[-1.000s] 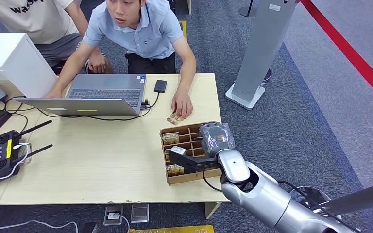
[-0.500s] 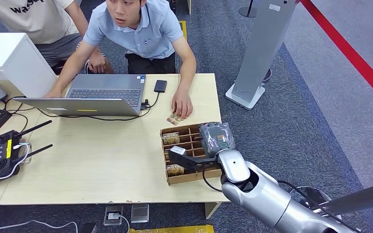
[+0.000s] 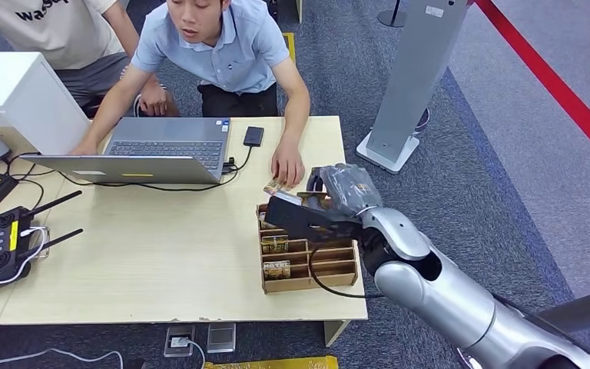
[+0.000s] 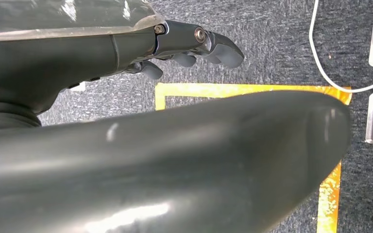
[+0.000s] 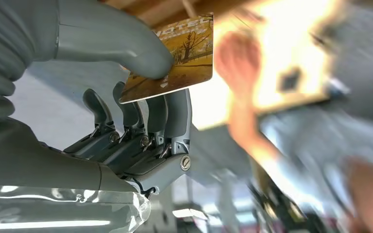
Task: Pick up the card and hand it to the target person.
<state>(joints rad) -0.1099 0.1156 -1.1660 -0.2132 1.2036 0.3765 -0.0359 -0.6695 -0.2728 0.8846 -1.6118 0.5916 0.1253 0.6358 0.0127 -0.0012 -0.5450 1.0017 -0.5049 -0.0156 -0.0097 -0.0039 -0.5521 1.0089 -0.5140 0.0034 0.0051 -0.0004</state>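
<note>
Right hand [image 3: 330, 201] pinches the card [image 5: 175, 63] between thumb and fingers, raised over the cardboard tray [image 3: 307, 265] on the table [image 3: 161, 254]. Handover step: next, extend toward the person's hand [image 3: 286, 165]. Left hand [image 4: 189, 46] hangs with fingers curled, holding nothing.

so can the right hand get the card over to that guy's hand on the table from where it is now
Probably yes. The right hand pinches the card above the far end of the compartment box, and the person's hand rests on the table just beyond it. Nothing stands between them.
</note>
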